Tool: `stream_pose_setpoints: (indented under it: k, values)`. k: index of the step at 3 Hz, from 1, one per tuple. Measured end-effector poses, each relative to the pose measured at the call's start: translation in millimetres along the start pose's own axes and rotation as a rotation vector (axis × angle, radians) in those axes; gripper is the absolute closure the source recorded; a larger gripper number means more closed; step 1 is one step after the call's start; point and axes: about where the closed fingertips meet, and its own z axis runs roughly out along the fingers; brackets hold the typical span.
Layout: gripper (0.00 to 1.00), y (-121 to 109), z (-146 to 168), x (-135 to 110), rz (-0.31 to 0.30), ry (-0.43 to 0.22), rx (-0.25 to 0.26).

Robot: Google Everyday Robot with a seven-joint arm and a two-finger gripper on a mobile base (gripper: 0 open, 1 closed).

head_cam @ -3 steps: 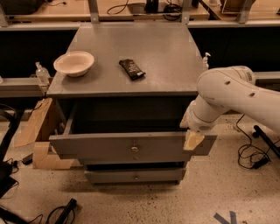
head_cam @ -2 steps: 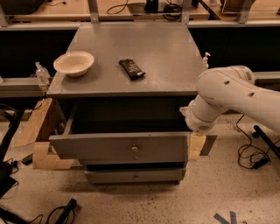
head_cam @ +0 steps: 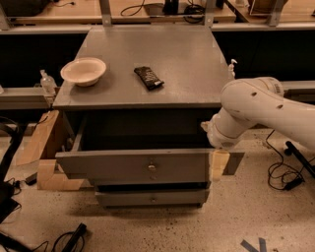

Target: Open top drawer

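**Change from the earlier frames.** The gripper (head_cam: 219, 170) has barely moved and still lies across the right end of the top drawer's front panel, just inside the right corner. The drawer front has not shifted noticeably. The bowl (head_cam: 83, 72) and the dark packet (head_cam: 148, 78) sit where they were.

**End effector.** The tan gripper hangs from the white, rounded arm (head_cam: 261, 106), which enters from the right. It overlaps the drawer front; it is open.

**Task item.** The top drawer stands pulled well out of the grey cabinet (head_cam: 147, 47), leaving a dark opening above it. Its front is a flat, matte grey panel with a small round metal knob (head_cam: 151, 167) at centre. Below it, a narrower grey drawer front (head_cam: 152, 198) with a like knob sits closed.

**Surface.** The cabinet top is smooth and grey. The shallow, cream bowl rests at its left; the flat, oblong packet lies near the middle, well apart from the bowl.

**Room.** The floor (head_cam: 147, 229) is speckled and pale. Cardboard pieces (head_cam: 44, 145) lean at the cabinet's left. Black cables (head_cam: 283, 172) trail at the right. Wooden benches (head_cam: 64, 12) run behind.
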Motion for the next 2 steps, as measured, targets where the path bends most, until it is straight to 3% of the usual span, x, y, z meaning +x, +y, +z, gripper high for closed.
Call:
stream_pose_setpoints:
  k: [1, 2]
  values:
    - [0.18, 9.6, 31.3, -9.9, 0.014, -0.047, -0.059]
    - [0.41, 28.1, 41.2, -20.0, 0.04, -0.071, -0.098]
